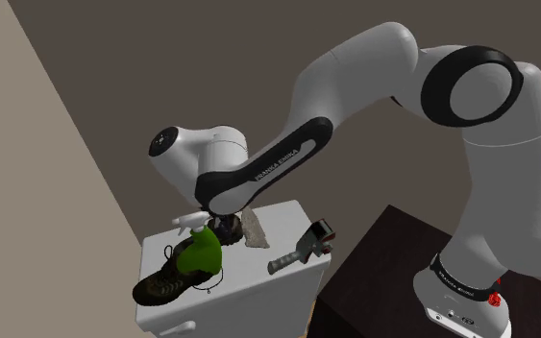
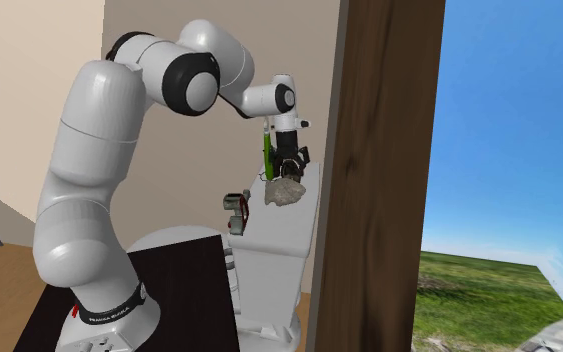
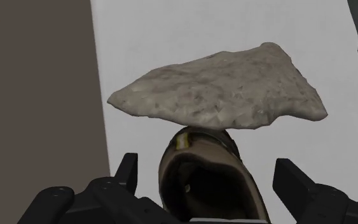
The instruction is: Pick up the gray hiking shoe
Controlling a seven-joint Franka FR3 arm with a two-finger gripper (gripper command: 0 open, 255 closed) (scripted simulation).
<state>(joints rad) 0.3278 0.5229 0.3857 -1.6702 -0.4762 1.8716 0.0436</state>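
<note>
Pincer (image 2: 290,170) over shoe; rock on cabinet (image 2: 279,250).

The black strip along my white forearm (image 1: 278,165) carries small white lettering that reads FRANKA EMIKA. The black ring around the foot of my arm (image 1: 454,277) (image 2: 109,311) bears white lettering too, seen in the shoulder view and the second exterior view, but it is too small for me to read.

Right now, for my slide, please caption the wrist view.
Open gripper straddling a brown hiking shoe, untouched, grey rock beyond it on a white surface.
</note>
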